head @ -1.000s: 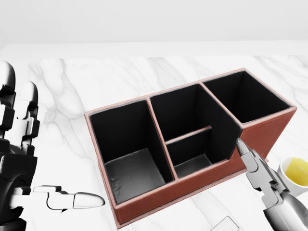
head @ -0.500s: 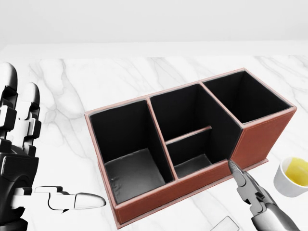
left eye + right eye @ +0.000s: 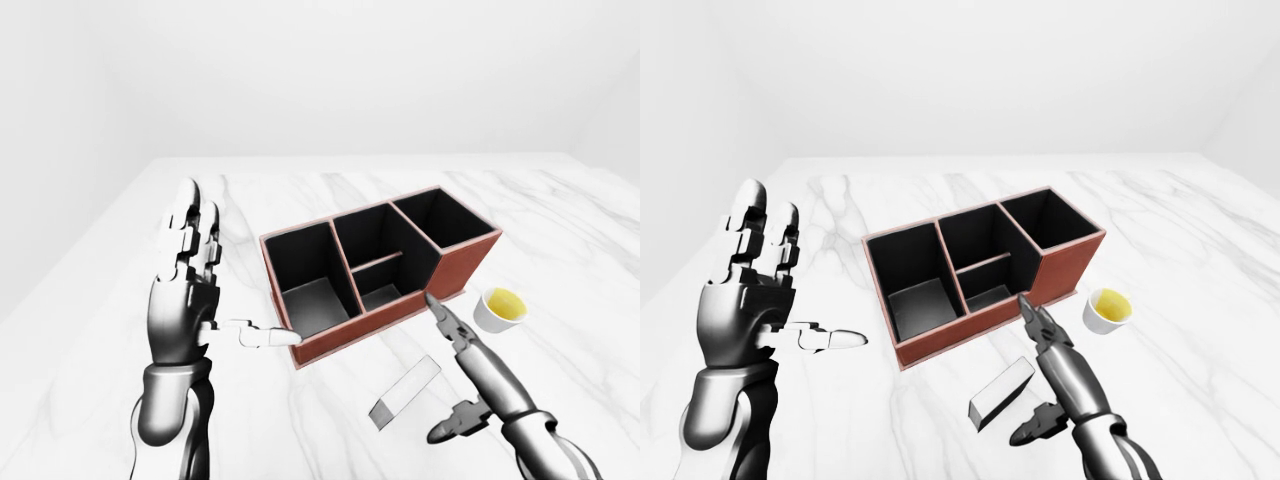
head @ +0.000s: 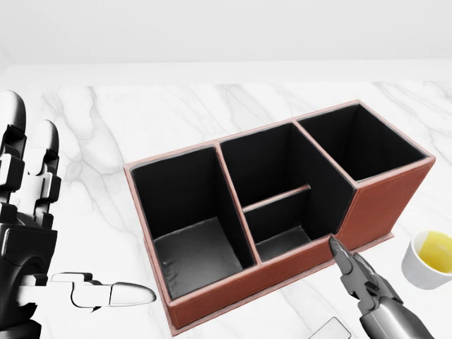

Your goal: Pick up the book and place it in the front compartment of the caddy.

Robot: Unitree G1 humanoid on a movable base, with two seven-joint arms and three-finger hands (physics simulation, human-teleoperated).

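Clearly, in the left-eye view, the book (image 3: 404,392) is lying flat on the desk (image 3: 560,250), just below the caddy (image 3: 460,268) and beside the right hand (image 3: 462,370), which is being held open and empty. In the head view, only the book's corner is showing. In the right-eye view, the left hand (image 3: 765,300) is being held spread, gripping nothing; the book's long edges should be pinched squarely.

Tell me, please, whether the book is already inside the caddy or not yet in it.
Not yet in it. The book lies flat on the table below the caddy, whose compartments are all empty.
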